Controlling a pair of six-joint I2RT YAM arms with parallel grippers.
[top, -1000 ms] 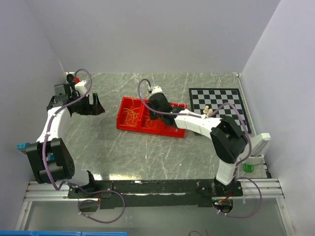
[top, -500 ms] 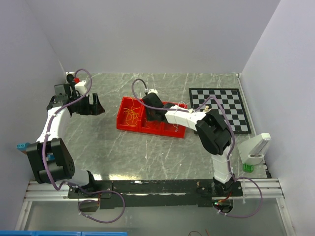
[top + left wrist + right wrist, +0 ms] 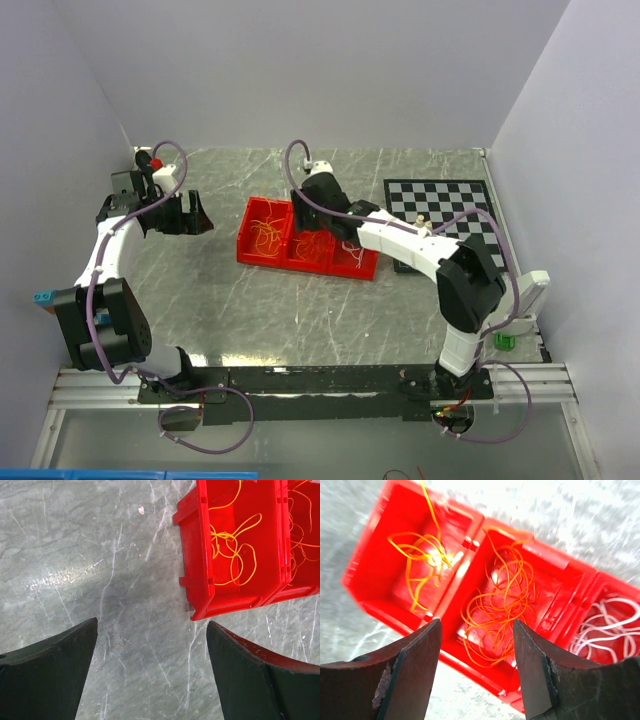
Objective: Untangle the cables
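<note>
Reaching out from the near edge of the marble-patterned table [image 3: 300, 320], both arms carry nothing. The left gripper [image 3: 151, 625] hangs over bare tabletop just left of the red tray [image 3: 200, 580] with its fingers spread wide. The right gripper [image 3: 476, 645] hovers above the tray's middle, also spread apart and touching no strand. Below it, the one tray has three compartments, and the cables lie sorted by colour, one loose bundle to each. The yellow cables [image 3: 417, 555] are in the left compartment, the orange cables [image 3: 500, 610] in the middle and the white cables [image 3: 605, 625] in the right. That makes three bundles, though the strands in each loop over one another too much to count. No strand plainly crosses a divider, so splitting the colours looks done. Each bundle is still a loose snarl, the orange one the densest, so teasing single strands apart would be what is left if the task asks for that. Farther right, beyond the tray, lies one checkerboard mat [image 3: 440, 205] with nothing of the task on it.
</note>
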